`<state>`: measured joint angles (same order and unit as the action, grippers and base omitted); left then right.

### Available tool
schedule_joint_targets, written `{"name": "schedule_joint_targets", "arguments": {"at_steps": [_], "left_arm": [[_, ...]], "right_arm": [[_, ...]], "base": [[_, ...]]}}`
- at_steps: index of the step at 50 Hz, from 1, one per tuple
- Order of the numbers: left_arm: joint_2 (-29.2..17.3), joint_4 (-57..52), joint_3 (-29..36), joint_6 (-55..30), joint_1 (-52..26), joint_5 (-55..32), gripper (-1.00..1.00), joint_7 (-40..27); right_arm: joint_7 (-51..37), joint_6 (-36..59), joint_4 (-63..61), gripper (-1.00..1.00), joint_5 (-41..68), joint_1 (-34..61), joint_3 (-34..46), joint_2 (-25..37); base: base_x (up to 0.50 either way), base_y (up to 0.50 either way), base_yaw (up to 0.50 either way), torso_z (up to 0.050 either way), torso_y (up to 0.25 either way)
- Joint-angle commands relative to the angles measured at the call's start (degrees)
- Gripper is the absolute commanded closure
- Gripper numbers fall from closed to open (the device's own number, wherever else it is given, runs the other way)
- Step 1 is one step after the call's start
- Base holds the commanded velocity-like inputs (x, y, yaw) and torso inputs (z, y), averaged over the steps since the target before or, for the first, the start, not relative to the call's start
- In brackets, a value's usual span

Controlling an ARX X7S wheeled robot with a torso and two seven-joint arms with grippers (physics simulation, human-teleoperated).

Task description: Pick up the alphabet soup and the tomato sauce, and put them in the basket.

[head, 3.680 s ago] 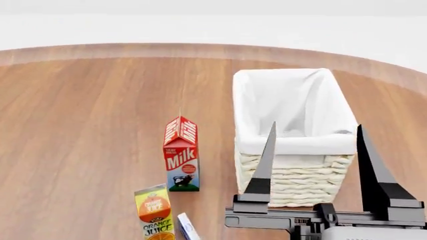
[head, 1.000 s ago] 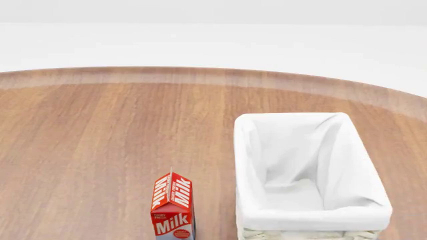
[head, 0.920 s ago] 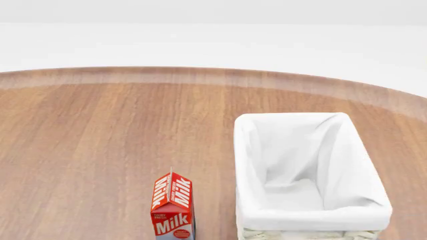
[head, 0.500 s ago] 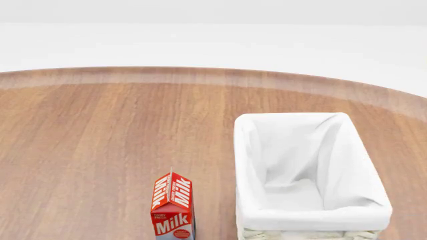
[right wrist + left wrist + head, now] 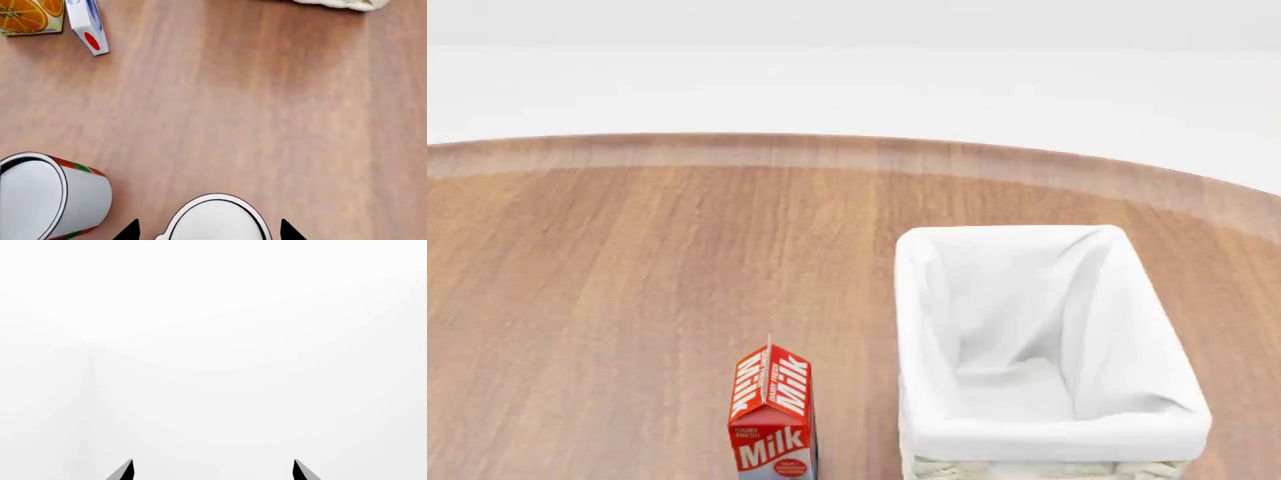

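In the head view, a milk carton (image 5: 774, 415) was seen upright on the wooden worktop (image 5: 627, 300), at the lower edge of the picture. The basket (image 5: 1034, 440) was seen just beside it on its right, apart from it, with the white lining folded over the rim and nothing visible inside. Neither arm was shown in this view.

In the left wrist view, only the two dark tips of the left hand (image 5: 212, 470) were shown, set wide apart against a plain white background. Nothing was held between them.

In the right wrist view, a can standing upright with a silvery top and a red and green band at its rim was seen on the worktop (image 5: 267, 100); this was taken to be the tomato sauce (image 5: 50, 197). Near it, a second can with a silvery-white top was seen end-on between the two tips of the right hand (image 5: 208, 231). Its label was hidden, so it could not be confirmed as the soup (image 5: 215, 220). The tips were set wide, one on each side of this can; whether they touched it could not be told. Further off, an orange juice carton (image 5: 30, 16) and a small white-blue box (image 5: 87, 24) were seen just beside each other. Well apart from these, a piece of the basket's woven base (image 5: 340, 4) was shown.
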<state>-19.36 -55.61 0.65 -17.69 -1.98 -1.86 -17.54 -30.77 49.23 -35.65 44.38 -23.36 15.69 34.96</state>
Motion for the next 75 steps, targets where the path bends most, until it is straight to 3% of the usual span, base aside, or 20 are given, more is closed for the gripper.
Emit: {"name": "schedule_joint_targets", "arguments": {"at_steps": [1,39,40,52,61,75], "left_arm": [[-0.2,0.5,0.1,0.8,0.3,-0.1,-1.0,-0.3],[-1.0,-0.1,0.9,-0.2,-0.1,-0.4,-1.0,-1.2],[-1.0,-0.1,0.9,-0.2,-0.1,-0.4,-1.0,-1.2],[-1.2,0.3,1.3,0.0,-0.2,-0.4,-1.0,-1.5],[-1.4,0.3,1.5,0.0,-0.4,-0.5,-1.0,-1.6],[-1.6,0.2,2.0,-0.4,-0.7,-0.5,-1.0,-1.9]], "right_arm": [[1.3,-1.6,3.5,-1.0,-1.0,0.6,0.7,-0.8],[4.2,-5.7,10.1,-1.0,-2.9,0.9,2.9,-2.7],[4.1,-5.8,9.7,1.0,-3.0,0.9,2.9,-2.6],[2.0,-5.6,3.9,1.0,-0.9,0.0,0.6,-1.4],[-6.7,-0.6,-14.2,1.0,11.3,4.1,-9.4,3.6],[-11.8,0.8,-19.1,1.0,20.0,8.6,-14.7,6.5]], "base": [[0.0,0.0,0.0,0.0,0.0],[0.0,0.0,0.0,0.0,0.0],[0.0,0.0,0.0,0.0,0.0],[0.0,0.0,0.0,0.0,0.0],[0.0,0.0,0.0,0.0,0.0],[0.0,0.0,0.0,0.0,0.001]]}}
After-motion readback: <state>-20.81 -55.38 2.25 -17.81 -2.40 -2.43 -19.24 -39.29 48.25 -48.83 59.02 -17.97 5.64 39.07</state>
